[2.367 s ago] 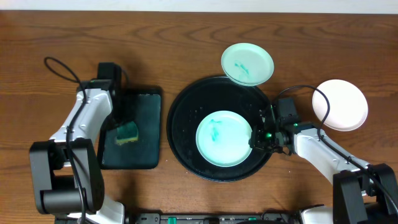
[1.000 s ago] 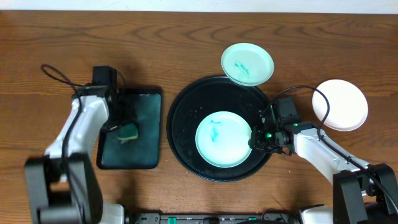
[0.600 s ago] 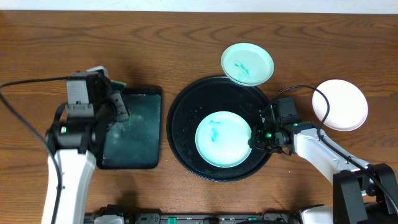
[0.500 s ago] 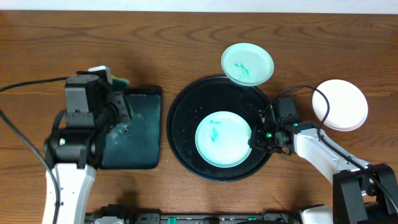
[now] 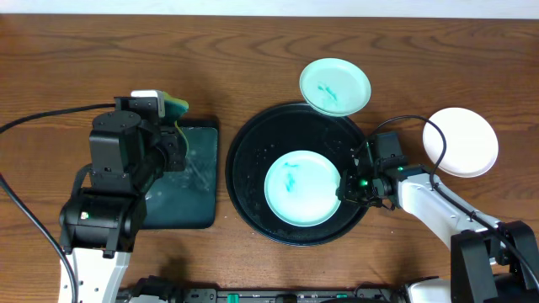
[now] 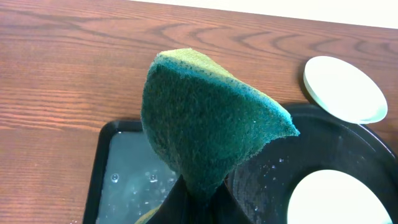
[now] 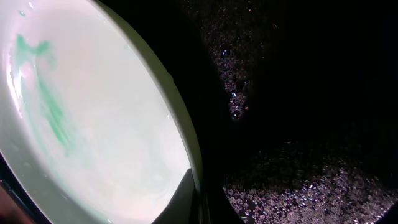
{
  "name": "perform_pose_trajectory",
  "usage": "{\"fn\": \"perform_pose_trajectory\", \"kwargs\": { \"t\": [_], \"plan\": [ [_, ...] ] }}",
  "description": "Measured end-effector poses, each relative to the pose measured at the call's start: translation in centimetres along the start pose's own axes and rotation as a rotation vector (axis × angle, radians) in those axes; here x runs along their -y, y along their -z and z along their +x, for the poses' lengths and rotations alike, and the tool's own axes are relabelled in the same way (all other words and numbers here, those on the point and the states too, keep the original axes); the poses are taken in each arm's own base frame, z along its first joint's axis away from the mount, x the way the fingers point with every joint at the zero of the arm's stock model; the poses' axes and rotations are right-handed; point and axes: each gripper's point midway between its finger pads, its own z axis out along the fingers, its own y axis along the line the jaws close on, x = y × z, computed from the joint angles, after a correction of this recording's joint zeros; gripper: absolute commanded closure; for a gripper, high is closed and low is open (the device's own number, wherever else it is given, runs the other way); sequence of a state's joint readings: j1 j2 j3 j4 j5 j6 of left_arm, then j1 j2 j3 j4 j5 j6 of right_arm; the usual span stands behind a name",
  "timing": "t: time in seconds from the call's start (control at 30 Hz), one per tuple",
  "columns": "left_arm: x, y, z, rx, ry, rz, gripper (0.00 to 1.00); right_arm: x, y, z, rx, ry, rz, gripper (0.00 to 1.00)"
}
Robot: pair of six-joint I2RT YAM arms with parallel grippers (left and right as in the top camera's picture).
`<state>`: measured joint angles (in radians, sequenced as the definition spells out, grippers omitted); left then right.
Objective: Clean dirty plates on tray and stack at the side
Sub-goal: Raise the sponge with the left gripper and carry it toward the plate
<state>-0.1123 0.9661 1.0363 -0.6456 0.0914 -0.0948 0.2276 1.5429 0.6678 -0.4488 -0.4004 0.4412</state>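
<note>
Black round tray (image 5: 246, 156): lying at the middle of the desk (image 5: 210, 50), with water droplets glinting on its floor.
Plate in tray (image 5: 303, 187): mint-green, sitting toward the front right of the round tray; teal smears are showing on the upper left of its face.
Second mint plate (image 5: 335, 86): resting at the far side of the round tray, overlapping its rim and reaching out over the desk; it is carrying a teal smear.
White plate (image 5: 460, 141): lying on bare desk to the right of the round tray, apart from it.
Right hand (image 7: 194, 198): pinching the right rim of the plate in tray, fingers drawn together on it; whether the plate is lifting off the tray floor cannot be told.
Left hand (image 6: 198, 200): clamping the lower end of the sponge (image 6: 205, 118), holding it up over the far right corner of the rectangular tray (image 5: 189, 202).
Sponge: showing its dark green scouring face to the wrist camera, a yellow-green layer running along the top edge.
Rectangular tray: lying just left of the round tray, its floor looking wet.
</note>
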Motion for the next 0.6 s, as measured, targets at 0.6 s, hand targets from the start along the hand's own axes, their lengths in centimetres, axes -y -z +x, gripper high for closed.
{"fn": "perform_pose_trajectory", "kwargs": {
  "t": [0.6],
  "plan": [
    [0.0,0.0,0.0,0.0,-0.018,0.0,0.93,0.0,-0.01,0.0,0.0,0.0,0.0,0.99]
  ]
}}
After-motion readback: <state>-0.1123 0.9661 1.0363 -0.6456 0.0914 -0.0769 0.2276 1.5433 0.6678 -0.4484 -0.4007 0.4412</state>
